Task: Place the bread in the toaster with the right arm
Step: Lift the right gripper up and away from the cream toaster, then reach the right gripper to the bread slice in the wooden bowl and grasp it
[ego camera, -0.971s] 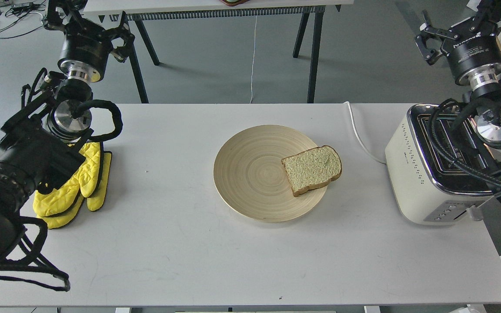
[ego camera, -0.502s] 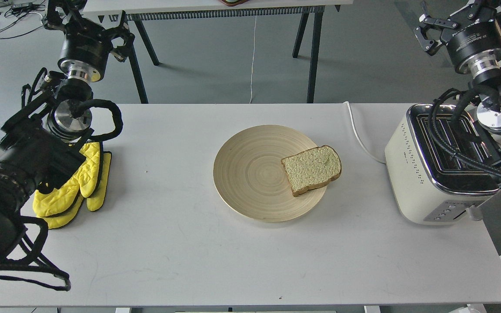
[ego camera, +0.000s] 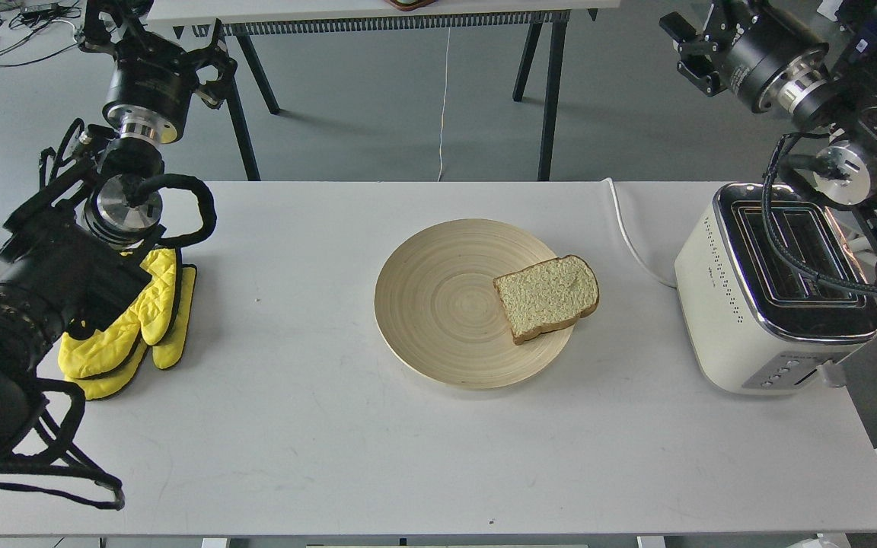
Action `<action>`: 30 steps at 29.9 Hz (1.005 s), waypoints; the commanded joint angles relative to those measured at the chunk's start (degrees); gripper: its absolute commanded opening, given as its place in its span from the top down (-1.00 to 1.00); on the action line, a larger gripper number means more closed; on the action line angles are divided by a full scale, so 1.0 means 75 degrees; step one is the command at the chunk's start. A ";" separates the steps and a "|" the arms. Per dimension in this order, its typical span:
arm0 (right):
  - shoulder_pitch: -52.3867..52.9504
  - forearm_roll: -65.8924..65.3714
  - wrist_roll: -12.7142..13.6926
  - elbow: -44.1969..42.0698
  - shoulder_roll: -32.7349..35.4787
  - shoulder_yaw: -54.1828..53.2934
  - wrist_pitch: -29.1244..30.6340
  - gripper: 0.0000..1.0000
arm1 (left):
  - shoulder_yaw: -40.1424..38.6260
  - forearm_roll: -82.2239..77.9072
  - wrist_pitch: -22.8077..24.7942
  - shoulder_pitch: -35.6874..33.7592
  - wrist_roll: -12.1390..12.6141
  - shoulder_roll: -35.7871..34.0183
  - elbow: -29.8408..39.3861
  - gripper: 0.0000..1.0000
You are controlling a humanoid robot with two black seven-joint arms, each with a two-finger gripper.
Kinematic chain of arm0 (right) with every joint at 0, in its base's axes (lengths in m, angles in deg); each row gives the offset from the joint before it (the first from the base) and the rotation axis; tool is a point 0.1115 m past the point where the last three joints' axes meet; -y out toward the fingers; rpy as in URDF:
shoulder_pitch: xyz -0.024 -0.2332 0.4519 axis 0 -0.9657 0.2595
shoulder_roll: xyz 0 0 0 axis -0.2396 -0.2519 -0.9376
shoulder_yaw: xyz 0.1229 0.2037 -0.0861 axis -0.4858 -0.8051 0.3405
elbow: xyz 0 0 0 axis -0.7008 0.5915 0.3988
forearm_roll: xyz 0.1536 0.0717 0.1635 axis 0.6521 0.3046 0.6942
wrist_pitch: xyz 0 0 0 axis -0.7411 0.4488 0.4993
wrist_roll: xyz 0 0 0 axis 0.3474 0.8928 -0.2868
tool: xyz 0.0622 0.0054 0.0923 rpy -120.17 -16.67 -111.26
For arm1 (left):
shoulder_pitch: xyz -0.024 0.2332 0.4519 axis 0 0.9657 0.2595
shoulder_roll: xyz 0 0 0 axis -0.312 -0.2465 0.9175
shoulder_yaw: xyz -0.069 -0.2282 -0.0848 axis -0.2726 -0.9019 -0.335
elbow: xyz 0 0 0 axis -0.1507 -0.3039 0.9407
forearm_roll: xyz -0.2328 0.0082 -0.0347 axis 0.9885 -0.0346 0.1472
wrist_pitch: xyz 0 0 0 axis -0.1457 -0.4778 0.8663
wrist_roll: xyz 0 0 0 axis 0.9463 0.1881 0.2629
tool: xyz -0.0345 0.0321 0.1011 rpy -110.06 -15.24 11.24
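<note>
The bread (ego camera: 546, 297) lies flat on the right side of a round wooden plate (ego camera: 438, 304) in the middle of the white table, with its crust over the plate's rim. The cream-white toaster (ego camera: 743, 312) stands at the table's right edge. Its chrome top faces up and both slots look empty. My right gripper (ego camera: 686, 49) is high at the top right, above and behind the toaster and far from the bread. Its fingers are apart and empty. My left gripper (ego camera: 155, 42) is at the top left, open and empty, behind the yellow mitts.
Yellow oven mitts (ego camera: 134, 327) lie at the table's left edge under my left arm. The toaster's white cord (ego camera: 629, 236) runs off the back edge. Black cables of my right arm hang over the toaster's top. Legs of another table (ego camera: 549, 91) stand behind.
</note>
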 commanded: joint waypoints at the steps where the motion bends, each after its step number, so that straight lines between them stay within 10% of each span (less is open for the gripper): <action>1: -0.0087 -0.0334 -0.0007 0.0376 0.0006 0.1134 -0.0710 -0.97 | 0.0015 -0.0012 0.0000 -0.0001 0.0000 -0.0001 0.0000 -1.00; 30: -0.0439 -0.2397 0.0731 -0.0384 -0.0661 0.5473 -0.1895 -0.82 | 0.0003 -0.0012 0.0000 -0.0001 0.0000 -0.0001 0.0000 -1.00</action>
